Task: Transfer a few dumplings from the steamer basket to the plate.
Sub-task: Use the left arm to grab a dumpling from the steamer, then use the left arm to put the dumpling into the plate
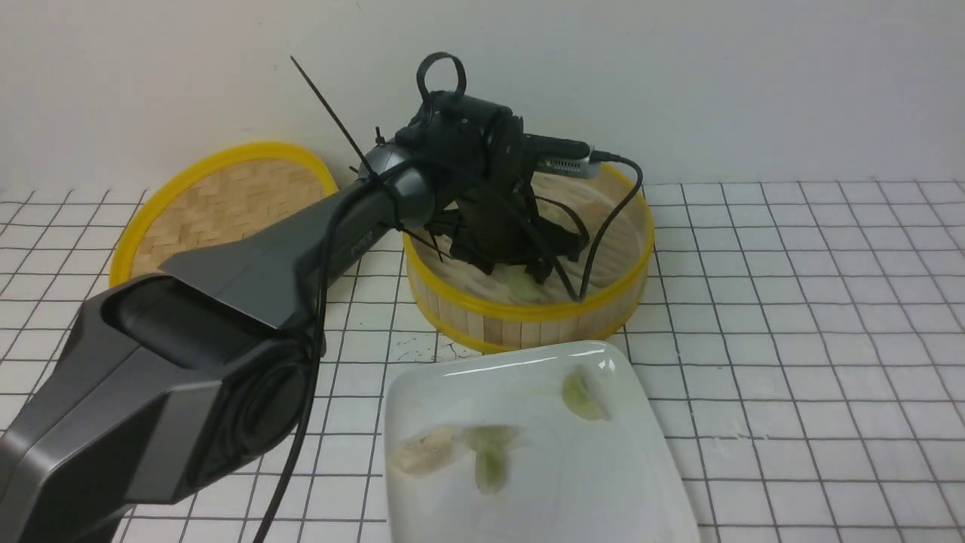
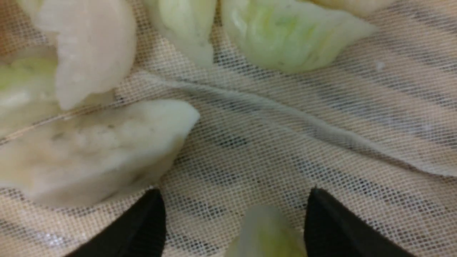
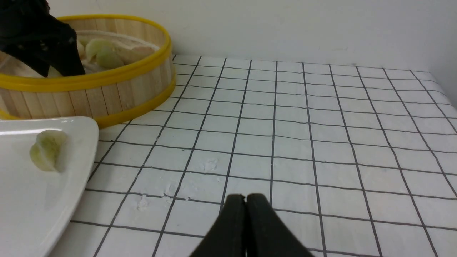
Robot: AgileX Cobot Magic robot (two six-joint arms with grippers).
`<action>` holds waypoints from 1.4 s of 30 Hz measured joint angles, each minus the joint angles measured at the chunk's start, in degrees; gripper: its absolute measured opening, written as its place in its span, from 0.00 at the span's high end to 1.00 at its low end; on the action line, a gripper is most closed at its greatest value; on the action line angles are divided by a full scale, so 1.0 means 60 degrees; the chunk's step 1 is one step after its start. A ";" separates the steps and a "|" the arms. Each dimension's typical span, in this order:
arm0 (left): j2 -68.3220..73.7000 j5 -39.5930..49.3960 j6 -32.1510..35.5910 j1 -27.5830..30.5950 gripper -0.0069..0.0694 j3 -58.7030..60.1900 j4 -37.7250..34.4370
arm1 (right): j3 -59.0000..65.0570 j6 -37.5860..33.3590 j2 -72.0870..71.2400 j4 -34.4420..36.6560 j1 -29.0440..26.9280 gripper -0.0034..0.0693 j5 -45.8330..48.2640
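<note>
My left gripper point(image 1: 528, 275) reaches down into the steamer basket point(image 1: 528, 328). In the left wrist view it point(image 2: 235, 194) stands open on the mesh liner. A pale green dumpling point(image 2: 266, 232) lies between the fingers, nearer one of them, with a gap to the other. A beige dumpling point(image 2: 93, 150), a white one point(image 2: 93, 50) and a green one point(image 2: 285, 39) lie further in. The white plate point(image 1: 603, 483) in front of the basket holds a beige dumpling point(image 1: 426, 451) and three green ones point(image 1: 490, 452) point(image 1: 582, 396). My right gripper point(image 3: 245, 196) is shut and empty above the table.
The flat woven lid point(image 1: 226, 204) with a yellow rim lies left of the basket, behind my left arm. A black cable point(image 1: 603, 226) hangs over the basket's rim. The gridded tabletop point(image 3: 321, 142) stretches right of the basket and plate.
</note>
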 joint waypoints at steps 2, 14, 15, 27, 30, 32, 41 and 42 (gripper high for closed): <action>0.0000 0.0037 0.0000 0.0000 0.48 0.0000 0.0039 | 0.0000 0.0000 0.0000 0.0000 0.0000 0.97 0.0000; -0.1093 0.2281 0.0764 0.0010 0.70 -0.0792 -0.0312 | 0.0000 0.0000 0.0000 -0.0009 0.0000 0.97 -0.0008; -0.1423 0.2321 0.0994 0.0010 0.70 -0.0649 -0.0443 | 0.0000 0.0000 0.0000 -0.0009 0.0000 0.97 -0.0008; -0.3436 0.2396 0.1896 -0.0542 0.70 0.3423 -0.1462 | 0.0007 0.0000 0.0000 -0.0009 0.0000 0.97 -0.0008; -0.3023 0.2350 0.2102 -0.0674 0.69 0.3503 -0.1462 | 0.0007 0.0000 0.0000 -0.0009 0.0000 0.97 -0.0008; -0.2735 0.2320 0.2170 -0.0753 0.63 0.3523 -0.1452 | 0.0007 0.0000 0.0000 -0.0009 0.0000 0.97 -0.0008; -0.2524 0.2300 0.1896 -0.0770 0.35 0.2685 -0.0610 | 0.0007 0.0000 0.0000 -0.0009 0.0000 0.97 -0.0008; -0.2524 0.2189 0.1645 -0.0723 0.35 0.2307 -0.0278 | 0.0007 0.0000 0.0000 -0.0009 0.0000 0.97 -0.0008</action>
